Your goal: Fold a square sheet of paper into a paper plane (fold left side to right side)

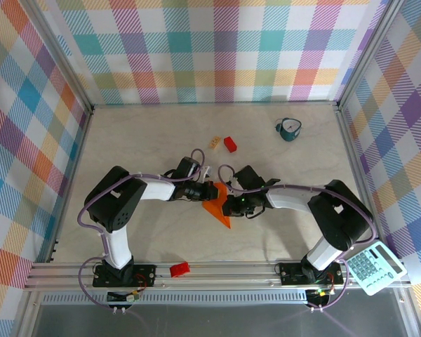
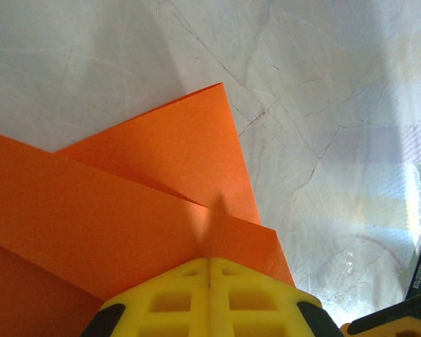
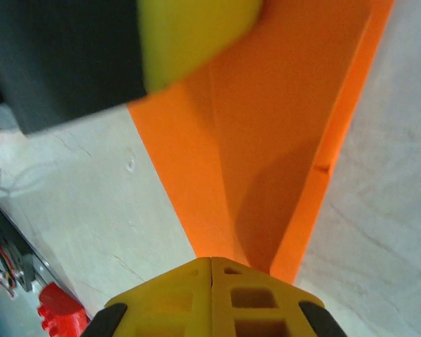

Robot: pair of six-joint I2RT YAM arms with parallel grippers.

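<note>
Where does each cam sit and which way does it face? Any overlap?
Top external: above and behind the arm bases, looking down at the table; both arms show, left gripper and right gripper meeting at the orange paper.
Left wrist: just over the paper, looking along its own shut yellow jaws at the folded layers.
Right wrist: just over the paper, looking along its own shut jaws toward the blurred left gripper.
Shared: both wrist views see the same folded paper.
</note>
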